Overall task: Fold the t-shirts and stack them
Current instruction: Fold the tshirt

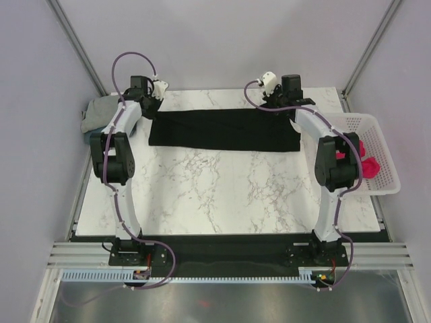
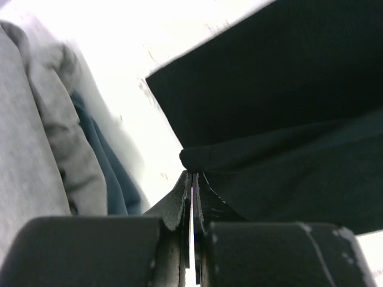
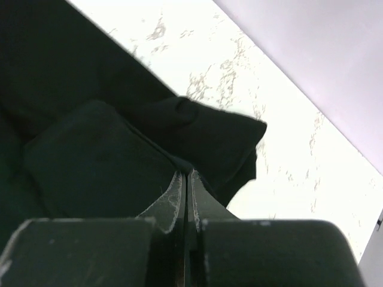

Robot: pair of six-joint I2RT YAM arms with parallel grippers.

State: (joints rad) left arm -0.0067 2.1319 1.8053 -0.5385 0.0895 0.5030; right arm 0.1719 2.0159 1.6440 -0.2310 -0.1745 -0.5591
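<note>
A black t-shirt point(image 1: 225, 129) lies as a long folded band across the far part of the marble table point(image 1: 222, 195). My left gripper point(image 1: 153, 106) is at the band's far left corner, shut and pinching a fold of the black cloth point(image 2: 281, 119) at its tips point(image 2: 192, 173). At the far right corner, my right gripper point(image 1: 289, 110) is likewise shut on a bunched fold of the black t-shirt point(image 3: 90, 149) between its tips point(image 3: 187, 173). A grey t-shirt point(image 1: 101, 113) point(image 2: 36, 131) is folded at the table's far left corner, on top of a dusty blue one point(image 1: 87, 138) point(image 2: 102, 161). A pink-red t-shirt point(image 1: 367, 161) lies in the basket.
A white mesh basket point(image 1: 377, 131) sits at the table's right edge, beside the right arm. Pale walls and metal frame posts close in the far side. A black strip and the arm bases run along the near edge.
</note>
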